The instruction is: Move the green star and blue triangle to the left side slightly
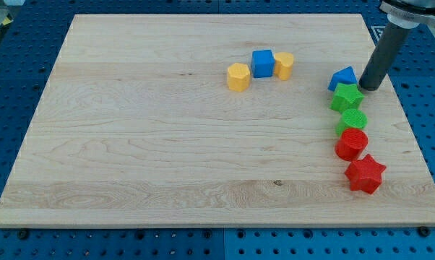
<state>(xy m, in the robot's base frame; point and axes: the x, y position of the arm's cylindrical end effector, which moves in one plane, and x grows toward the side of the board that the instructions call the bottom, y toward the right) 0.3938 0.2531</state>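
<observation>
The blue triangle point(342, 77) lies near the board's right edge, at the top of a column of blocks. The green star point(346, 97) sits just below it, touching it. My tip point(369, 87) stands at the right of both, close against the blue triangle's right corner and the star's upper right. The rod leans up toward the view's top right corner.
Below the star run a green round block point(352, 120), a red round block point(351, 144) and a red star point(365, 174). At top centre sit a yellow hexagon point(238, 76), a blue cube point(262, 63) and a yellow block point(283, 65). The wooden board point(167, 144) rests on a blue perforated table.
</observation>
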